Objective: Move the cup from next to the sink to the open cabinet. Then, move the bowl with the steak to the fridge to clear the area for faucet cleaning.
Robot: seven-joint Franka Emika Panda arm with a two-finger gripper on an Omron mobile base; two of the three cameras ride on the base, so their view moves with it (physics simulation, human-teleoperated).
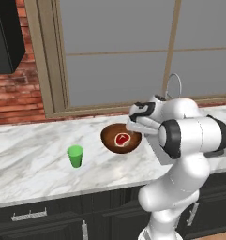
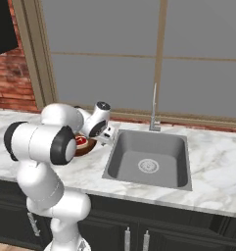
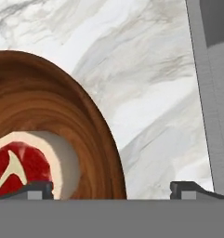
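The small bright green tumbler cup (image 1: pixel 75 155) stands upright on the white marble countertop (image 1: pixel 30 154), well left of the shallow dark brown wooden bowl (image 1: pixel 120 138) holding the flat red steak (image 1: pixel 122 138). The right base view shows the grey metal sink (image 2: pixel 150 158) and slim silver faucet (image 2: pixel 153 110) plainly, with the bowl mostly hidden behind the arm. In the hand view, the gripper (image 3: pixel 111 188) is spread wide and empty, straddling the bowl's rim.

White marble counter (image 1: pixel 34 154) carries the cup (image 1: pixel 75 156) and the bowl (image 1: pixel 120 138).
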